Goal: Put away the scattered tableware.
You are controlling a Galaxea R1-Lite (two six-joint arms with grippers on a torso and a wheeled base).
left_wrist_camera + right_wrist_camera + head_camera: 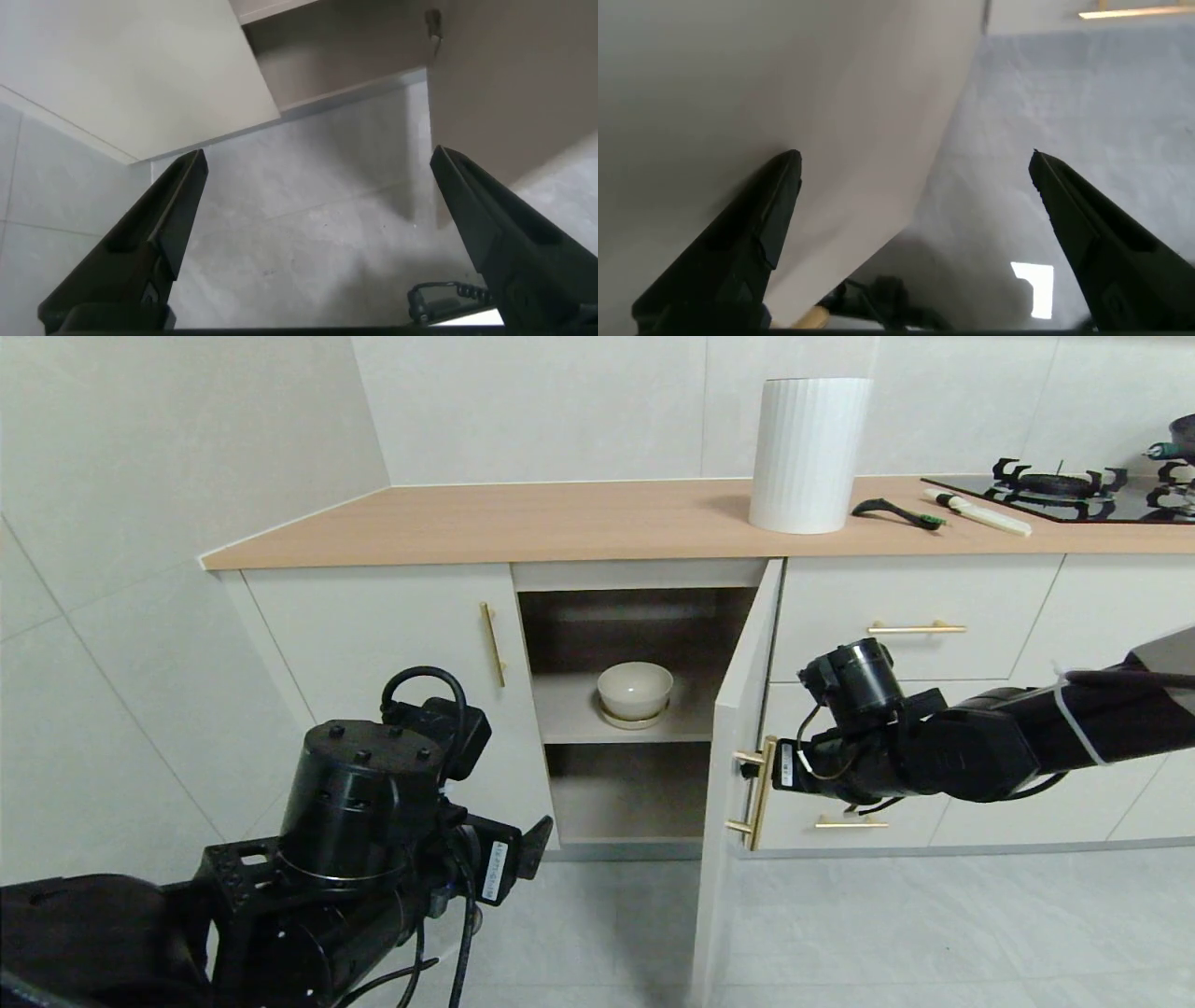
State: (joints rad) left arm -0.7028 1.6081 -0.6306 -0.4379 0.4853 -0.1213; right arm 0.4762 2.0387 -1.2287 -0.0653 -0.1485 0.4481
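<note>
A cream bowl [635,689] is seen inside the open cabinet [644,709], set on a small plate [631,718] at the middle of the cabinet's upper shelf [579,714]; the lower compartment of the cabinet is seen below it. The cabinet's door [738,775] is swung out to the right of the opening, with its brass handle [761,793] on the outer face. The right gripper [780,767] is held just beside that handle, outside the cabinet, and its fingers [761,219] are spread apart and released, with nothing between them. The left gripper [523,849] is held low in front of the cabinet, to the left of the opening, above the floor [308,233]; its fingers [159,233] are likewise spread wide and grasp nothing. On the table [560,523] above the cabinet a ribbed white canister [808,455] is stood, and to the right of the cabinet a black peeler [896,511], a sheathed knife [976,511] and a gas hob [1064,490] are seen.
</note>
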